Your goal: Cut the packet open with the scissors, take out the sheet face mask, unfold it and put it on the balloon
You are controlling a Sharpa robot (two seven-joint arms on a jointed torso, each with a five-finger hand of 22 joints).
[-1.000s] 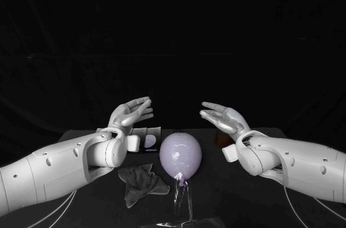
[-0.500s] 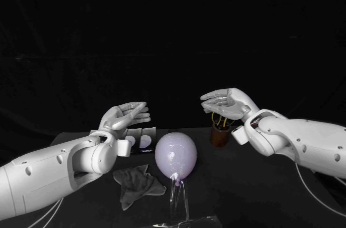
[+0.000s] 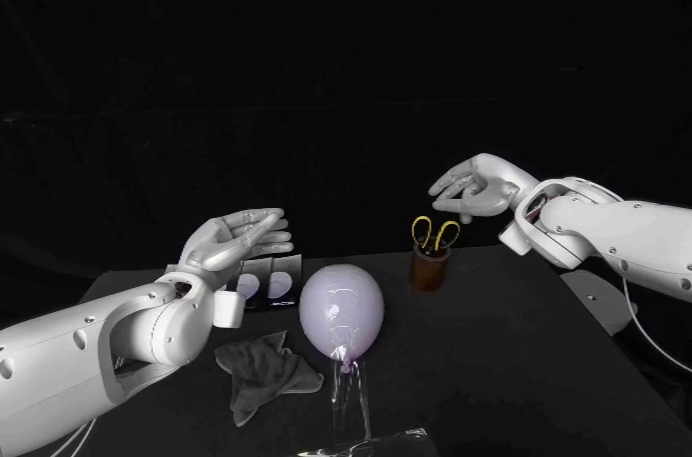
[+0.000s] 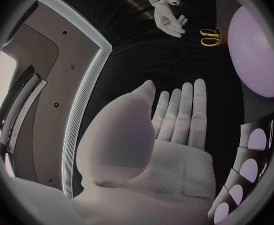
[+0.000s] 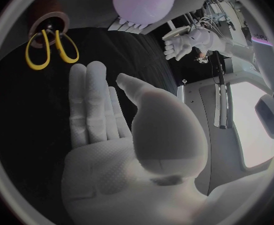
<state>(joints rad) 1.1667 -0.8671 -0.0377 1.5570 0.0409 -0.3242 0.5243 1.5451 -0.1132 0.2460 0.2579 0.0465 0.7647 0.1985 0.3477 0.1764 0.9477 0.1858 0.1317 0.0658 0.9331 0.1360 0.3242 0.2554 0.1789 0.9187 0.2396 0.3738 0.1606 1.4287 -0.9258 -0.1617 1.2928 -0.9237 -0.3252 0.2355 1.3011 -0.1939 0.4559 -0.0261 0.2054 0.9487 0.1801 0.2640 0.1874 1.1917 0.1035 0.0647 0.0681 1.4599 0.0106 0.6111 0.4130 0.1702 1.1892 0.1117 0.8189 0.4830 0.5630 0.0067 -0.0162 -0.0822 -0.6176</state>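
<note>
Zero steps done | scissors upright in brown holder, right of balloon | packets far left, seemingly uncut | left hand, right hand raised, fingers apart, empty | all steps remain

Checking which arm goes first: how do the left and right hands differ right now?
The right hand hangs lower than the left hand. The right hand is by the yellow-handled scissors; the left hand is by the packets. Both are open, holding nothing.
</note>
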